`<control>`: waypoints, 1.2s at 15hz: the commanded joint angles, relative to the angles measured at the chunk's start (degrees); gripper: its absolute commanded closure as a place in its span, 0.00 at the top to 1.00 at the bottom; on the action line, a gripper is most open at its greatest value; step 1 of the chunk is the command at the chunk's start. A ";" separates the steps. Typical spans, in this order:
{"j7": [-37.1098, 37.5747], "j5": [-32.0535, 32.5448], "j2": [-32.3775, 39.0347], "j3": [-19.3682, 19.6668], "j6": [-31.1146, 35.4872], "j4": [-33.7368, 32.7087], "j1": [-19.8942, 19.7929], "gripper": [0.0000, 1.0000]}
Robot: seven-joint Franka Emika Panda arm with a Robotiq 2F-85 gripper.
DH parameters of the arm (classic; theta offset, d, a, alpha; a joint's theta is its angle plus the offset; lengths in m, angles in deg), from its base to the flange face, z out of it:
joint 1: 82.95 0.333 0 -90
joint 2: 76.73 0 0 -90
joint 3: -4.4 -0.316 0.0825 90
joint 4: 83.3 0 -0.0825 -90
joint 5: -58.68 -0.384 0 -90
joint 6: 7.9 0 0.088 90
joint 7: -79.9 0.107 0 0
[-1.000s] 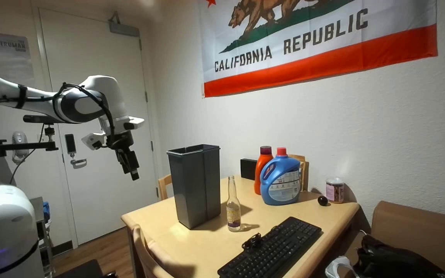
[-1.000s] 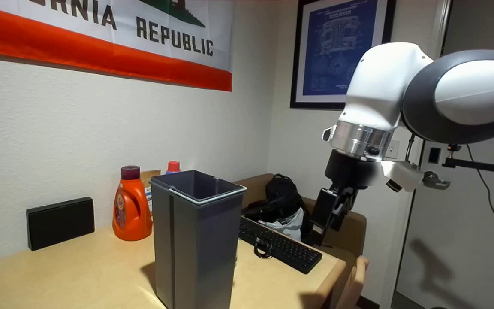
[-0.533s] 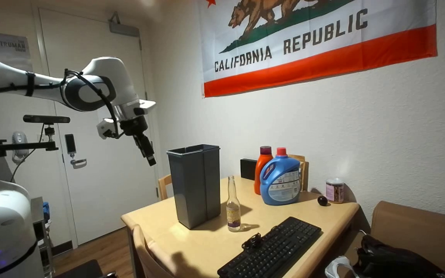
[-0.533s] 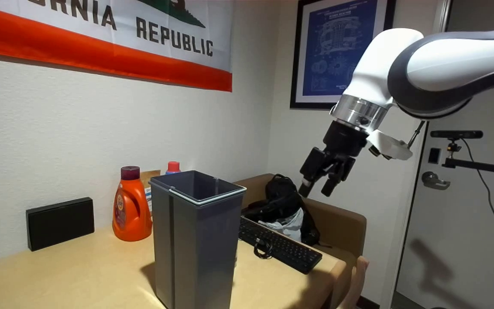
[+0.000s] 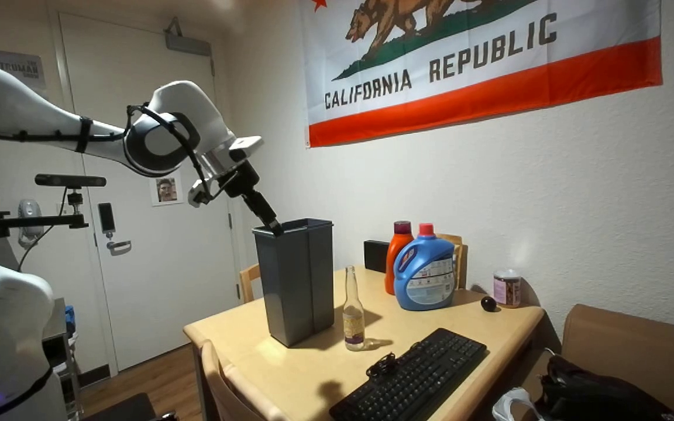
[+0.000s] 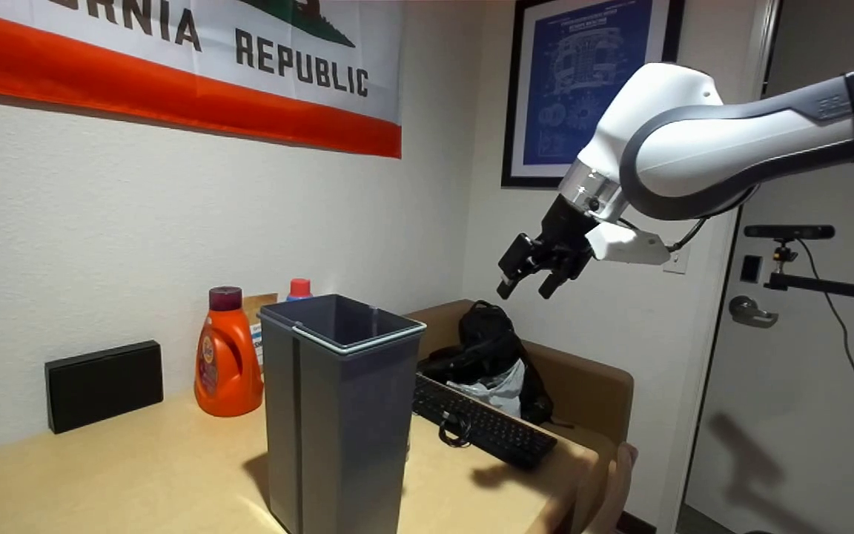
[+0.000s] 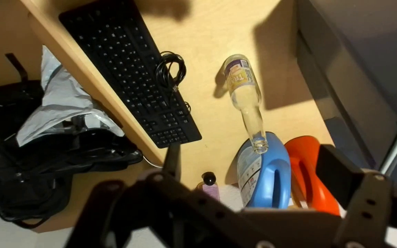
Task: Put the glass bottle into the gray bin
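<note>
Gray beside clear in an exterior view: seeing the bin (image 5: 291, 286), with the bottle (image 5: 353, 320) upright on the table (image 5: 237, 334) just beside it. In an exterior view, holding the gripper (image 6: 525, 289) high with jaws well apart and nothing between. In the wrist view, looking down at the bottle between keyboard (image 7: 133, 74) and bin. Judging this an approach: best lining up squarely, steering off the bin, closing gently against likely slipping.

On the table (image 5: 281, 371): gray bin (image 5: 293, 286), glass bottle (image 5: 353, 321), keyboard (image 5: 416, 377), two jugs (image 5: 430, 283) (image 5: 395, 257), black box (image 5: 375, 256), jar (image 5: 508, 289), apparently a dark ball (image 5: 488, 303).
</note>
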 commanded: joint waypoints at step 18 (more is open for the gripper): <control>21.04 18.16 26.41 -7.20 1.75 -17.56 -7.62 1.00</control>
